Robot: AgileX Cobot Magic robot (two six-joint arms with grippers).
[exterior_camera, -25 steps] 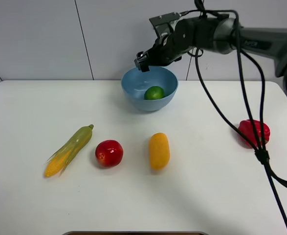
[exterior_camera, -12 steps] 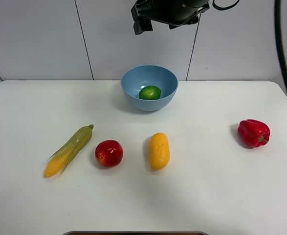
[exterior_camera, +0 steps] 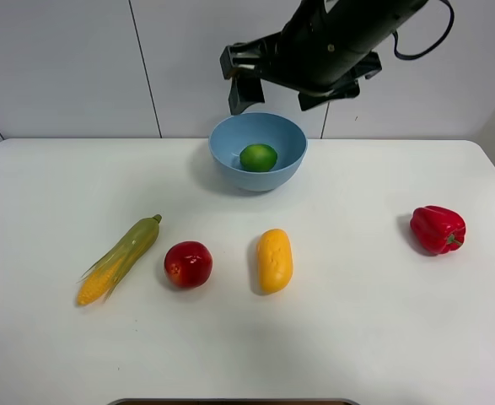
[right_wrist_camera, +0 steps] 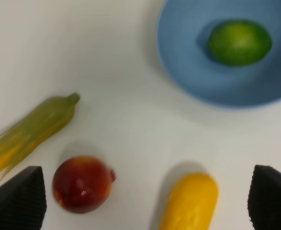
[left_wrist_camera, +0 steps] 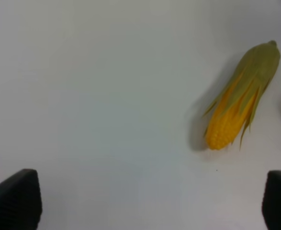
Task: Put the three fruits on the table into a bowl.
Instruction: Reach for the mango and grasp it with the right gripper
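since a second earlier our right gripper (exterior_camera: 240,78) had lifted away from the bowl (exterior_camera: 255,181) and hung above its far rim, and the lime (exterior_camera: 258,157) had settled a little nearer the bowl's middle. the right gripper's jaws stood wide apart with nothing between them. our left gripper (left_wrist_camera: 145,203) was spread and empty too, over bare table (exterior_camera: 357,337) near the corn cob (exterior_camera: 121,257), and it did not show in the high view.

so one fruit was in. the apple (exterior_camera: 188,263) and the mango (exterior_camera: 274,260) lay on the table well in front of the bowl, near each other but apart. the corn cob lay just beside the apple, and the red pepper (exterior_camera: 438,229) sat well off on the right.

we judged the step in hand to be the reach for a second fruit, most likely the mango, since it lay nearer the right arm. to do it well we would:
- come straight down over the mango's middle
- turn the jaws to close across its narrow width, not along its length
- keep the outer finger clear of the apple, which looked ready to roll

the skin seemed smooth, so a centred, firm squeeze mattered. we would also let go low inside the bowl, beside the lime, not on top of it.
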